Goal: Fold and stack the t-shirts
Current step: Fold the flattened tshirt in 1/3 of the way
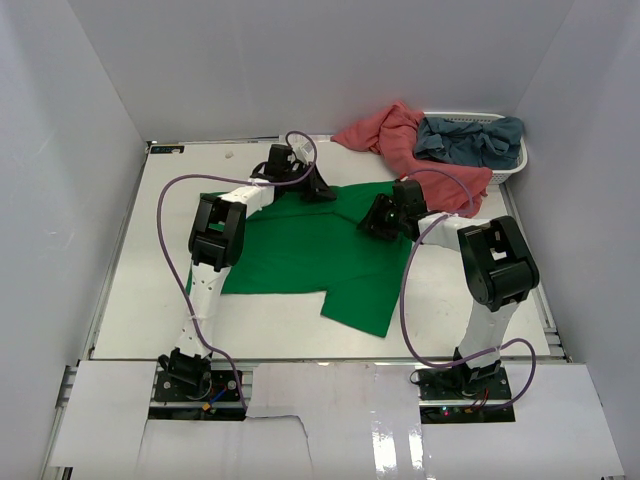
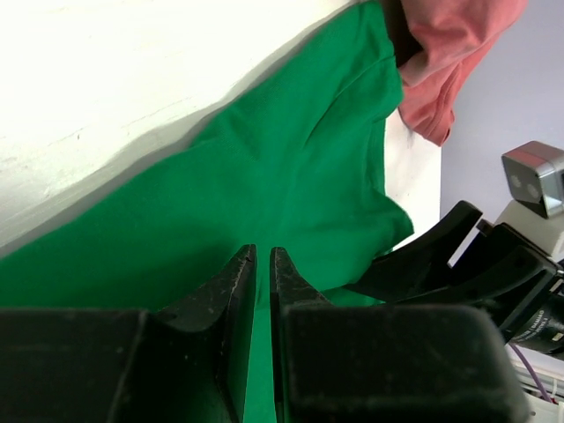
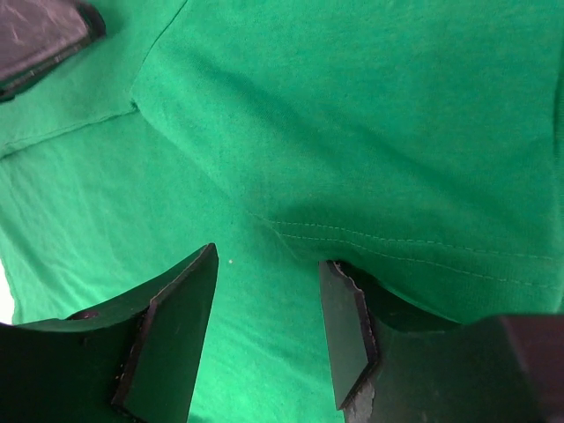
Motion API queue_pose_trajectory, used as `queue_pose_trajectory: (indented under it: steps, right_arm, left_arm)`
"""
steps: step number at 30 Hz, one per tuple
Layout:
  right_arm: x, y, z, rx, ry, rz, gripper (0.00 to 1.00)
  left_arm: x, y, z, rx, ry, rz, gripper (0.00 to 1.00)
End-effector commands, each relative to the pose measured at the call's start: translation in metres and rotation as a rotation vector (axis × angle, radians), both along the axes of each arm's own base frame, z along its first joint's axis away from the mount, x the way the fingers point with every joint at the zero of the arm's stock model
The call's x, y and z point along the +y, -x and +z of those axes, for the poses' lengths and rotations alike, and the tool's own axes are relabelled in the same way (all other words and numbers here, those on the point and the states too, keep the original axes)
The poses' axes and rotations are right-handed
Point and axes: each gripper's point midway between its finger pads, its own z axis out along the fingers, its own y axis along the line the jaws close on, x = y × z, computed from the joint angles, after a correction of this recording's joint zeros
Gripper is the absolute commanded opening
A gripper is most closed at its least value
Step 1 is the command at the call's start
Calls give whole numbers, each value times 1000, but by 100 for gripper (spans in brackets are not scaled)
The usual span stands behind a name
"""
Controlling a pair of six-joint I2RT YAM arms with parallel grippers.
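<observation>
The green shirt (image 1: 300,262) lies partly folded on the counter (image 1: 150,300), the right pincer (image 3: 268,257) wide over it, the left pincer (image 2: 263,252) narrowed to a slit, grip on cloth unclear.

Walls (image 1: 300,60): plain pale grey, three sides | Table (image 1: 150,300): white, flat | Near edge: glossy white panels (image 1: 330,405) | Light: even, soft shadows

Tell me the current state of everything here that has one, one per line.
green t-shirt, partly folded
pink t-shirt, crumpled against the basket
blue t-shirt, crumpled in the basket
basket, upright
left tool, nearly shut, seemingly pinching the green t-shirt
right tool, open above the green t-shirt
</observation>
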Motion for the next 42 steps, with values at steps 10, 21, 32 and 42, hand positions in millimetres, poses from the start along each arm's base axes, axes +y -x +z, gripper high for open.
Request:
queue_pose_trajectory:
  steps: [10,21,32,42]
  right_arm:
    - [6,-34,24,-174,29,-32,57]
    - [28,-56,35,-207,-14,6,59]
    - [59,-62,42,-171,-144,27,60]
    - [64,-59,59,-102,-254,2,32]
  left_arm:
    - [-4,8,25,-63,19,-42,22]
    - [-3,12,23,-58,15,-53,22]
    - [-1,13,25,-67,-2,-59,22]
    - [-1,14,26,-63,-2,-60,22]
